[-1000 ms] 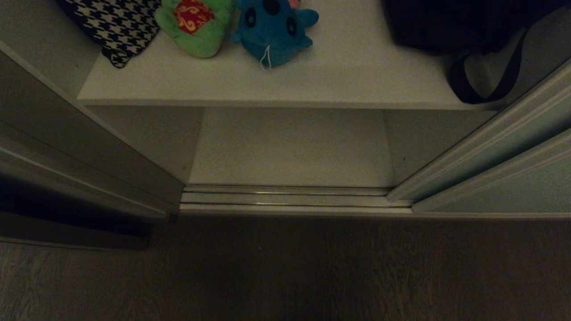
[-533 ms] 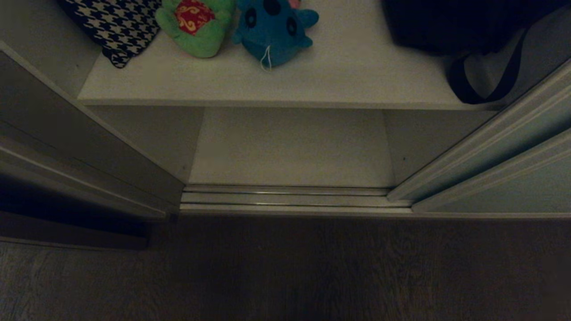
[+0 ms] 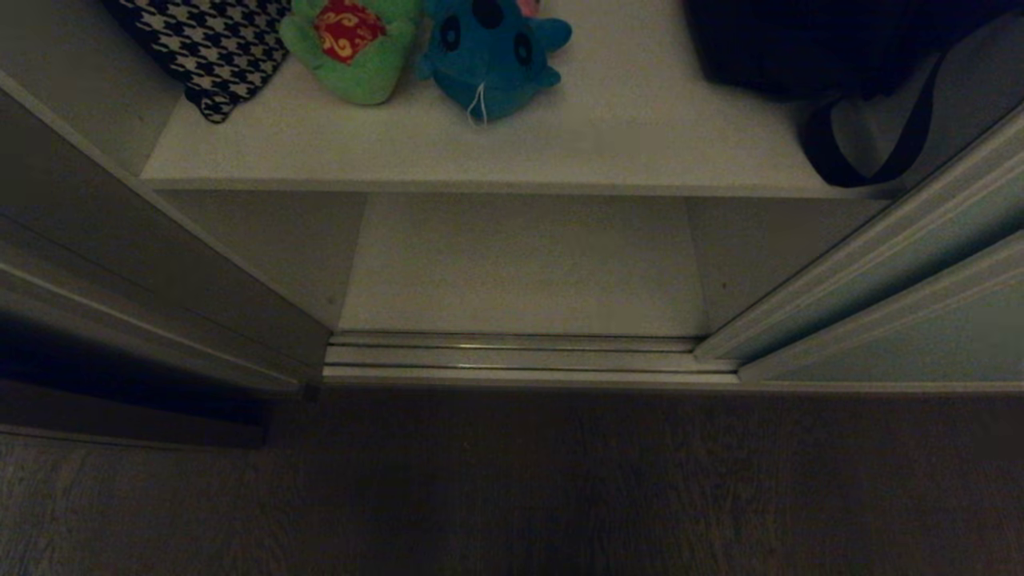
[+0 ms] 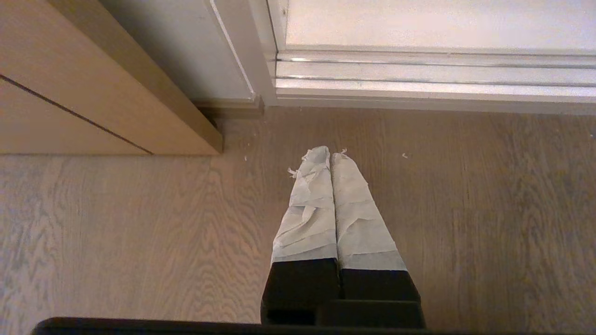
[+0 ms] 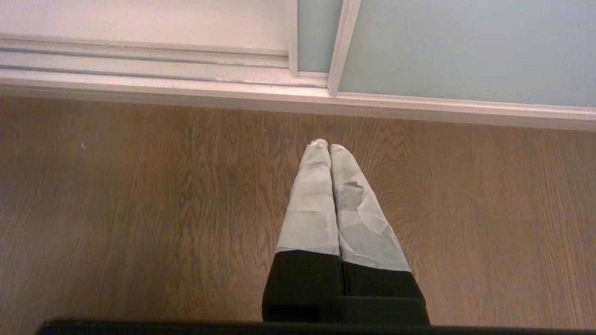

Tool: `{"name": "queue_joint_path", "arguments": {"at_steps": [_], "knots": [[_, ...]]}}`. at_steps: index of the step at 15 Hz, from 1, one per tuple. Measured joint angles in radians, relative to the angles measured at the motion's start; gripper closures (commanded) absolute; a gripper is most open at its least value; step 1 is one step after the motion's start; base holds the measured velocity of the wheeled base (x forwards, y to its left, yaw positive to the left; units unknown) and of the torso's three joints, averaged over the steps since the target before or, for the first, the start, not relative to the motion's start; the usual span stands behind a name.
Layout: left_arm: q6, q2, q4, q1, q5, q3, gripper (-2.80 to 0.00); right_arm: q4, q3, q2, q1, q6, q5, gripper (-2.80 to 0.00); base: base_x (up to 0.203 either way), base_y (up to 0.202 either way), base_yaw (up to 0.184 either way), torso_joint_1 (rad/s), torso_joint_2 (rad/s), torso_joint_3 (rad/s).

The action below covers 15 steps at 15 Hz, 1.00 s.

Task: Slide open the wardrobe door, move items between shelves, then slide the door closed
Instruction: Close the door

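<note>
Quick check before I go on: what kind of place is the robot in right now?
Most likely a bedroom or dressing area at home, facing an open wardrobe. A sliding wardrobe door sits pushed aside on silvery floor rails, white shelves hold plush toys and a black bag, and the floor is wood-patterned.

Standing open between the left side panel [image 3: 160, 264] and the sliding wardrobe door [image 3: 904, 320] pushed right; lying bare across the lower shelf [image 3: 520, 264]; crowding the back of the upper shelf [image 3: 560, 152] with houndstooth cushion [image 3: 208, 48], green frog [image 3: 352, 48], blue creature [image 3: 488, 56] and black bag [image 3: 800, 48], leaving its front strip free; ribbed rails [image 3: 512, 356] running along the threshold
</note>
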<state>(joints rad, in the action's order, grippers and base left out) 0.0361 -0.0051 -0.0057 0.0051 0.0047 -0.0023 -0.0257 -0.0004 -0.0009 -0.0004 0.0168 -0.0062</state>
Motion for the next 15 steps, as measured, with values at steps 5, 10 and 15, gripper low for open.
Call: {"name": "queue_joint_path", "arguments": {"at_steps": [5, 10, 15], "knots": [[0.016, 0.0, 0.004, 0.0, 0.0, 0.0, 0.0, 0.0, -0.001, 0.0, 0.0, 0.0, -0.001, 0.0, 0.0, 0.0, 0.0, -0.002, 0.0, 0.178], [0.021, 0.0, 0.003, -0.001, 0.0, 0.001, 0.0, 0.0, 0.0, 0.0, 0.0, 0.0, 0.0, 0.0, 0.0, 0.0, 0.0, 0.002, 0.0, 0.195], [0.013, 0.001, 0.003, -0.001, -0.001, 0.001, 0.0, 0.0, 0.0, 0.0, 0.0, 0.0, 0.0, 0.0, 0.0, 0.0, 0.0, 0.0, 0.0, 0.2]]}}
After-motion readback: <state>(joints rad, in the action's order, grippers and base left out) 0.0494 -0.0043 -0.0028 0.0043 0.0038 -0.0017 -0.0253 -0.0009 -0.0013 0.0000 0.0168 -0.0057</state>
